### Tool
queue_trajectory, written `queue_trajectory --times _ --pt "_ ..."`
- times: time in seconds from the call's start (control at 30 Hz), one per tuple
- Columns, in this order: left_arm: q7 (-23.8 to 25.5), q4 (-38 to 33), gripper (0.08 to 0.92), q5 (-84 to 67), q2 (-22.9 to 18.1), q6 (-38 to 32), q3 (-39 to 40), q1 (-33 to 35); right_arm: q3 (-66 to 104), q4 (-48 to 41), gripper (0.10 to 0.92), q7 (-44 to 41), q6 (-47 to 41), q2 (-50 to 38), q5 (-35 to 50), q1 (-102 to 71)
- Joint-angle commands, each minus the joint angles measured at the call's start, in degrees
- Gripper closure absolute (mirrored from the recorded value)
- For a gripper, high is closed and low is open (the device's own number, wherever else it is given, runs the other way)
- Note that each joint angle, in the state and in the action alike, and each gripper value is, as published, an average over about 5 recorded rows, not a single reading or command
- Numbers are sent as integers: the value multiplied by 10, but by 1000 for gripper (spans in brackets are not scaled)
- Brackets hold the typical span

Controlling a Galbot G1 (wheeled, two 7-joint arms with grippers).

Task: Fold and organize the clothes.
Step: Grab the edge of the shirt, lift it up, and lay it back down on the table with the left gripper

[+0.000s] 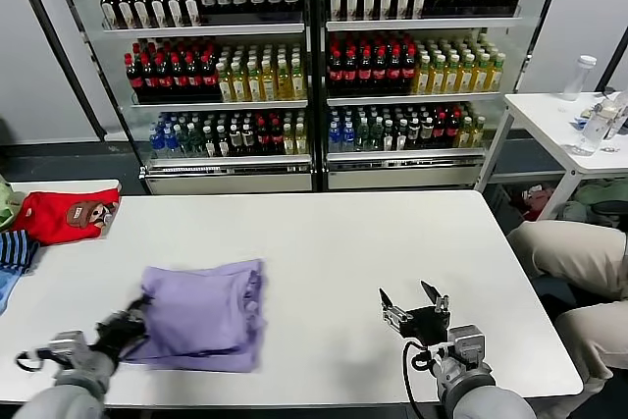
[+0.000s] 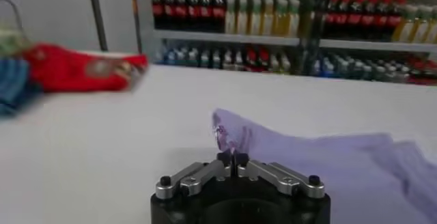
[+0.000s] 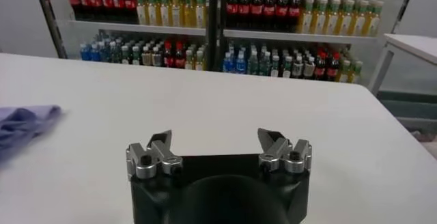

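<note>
The lavender T-shirt [image 1: 204, 313] lies folded at lower left of the head view. The left gripper [image 1: 132, 322] is clamped on its left edge, and the cloth stretches rightward toward the spread, empty right gripper [image 1: 414, 303].

A lavender T-shirt [image 1: 206, 313] lies folded into a rumpled, roughly square bundle on the white table [image 1: 324, 242], near its front edge, one corner lifted off the tabletop, plain side up
</note>
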Motion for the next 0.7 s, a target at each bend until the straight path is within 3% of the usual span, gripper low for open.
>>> queue_trajectory --times 0.03,0.2,0.33,0.4,0.53,0.7 --pt "108 -12 910 66 136 21 -252 21 -1 -7 203 -2 2 5 1 3" --pt "147 -12 910 97 157 22 -256 27 -2 -11 203 -3 4 9 0 3" --pt "104 -78 910 82 135 22 -170 18 1 -7 203 -2 4 9 -2 -2" --pt "68 -126 910 65 102 23 -97 19 3 -5 203 -2 4 9 -4 -7" --pt "17 -207 910 66 -12 23 111 26 7 0 203 -2 4 11 -8 -19" --pt "-11 -185 910 153 -146 21 361 15 5 2 203 -2 4 19 -17 -28"
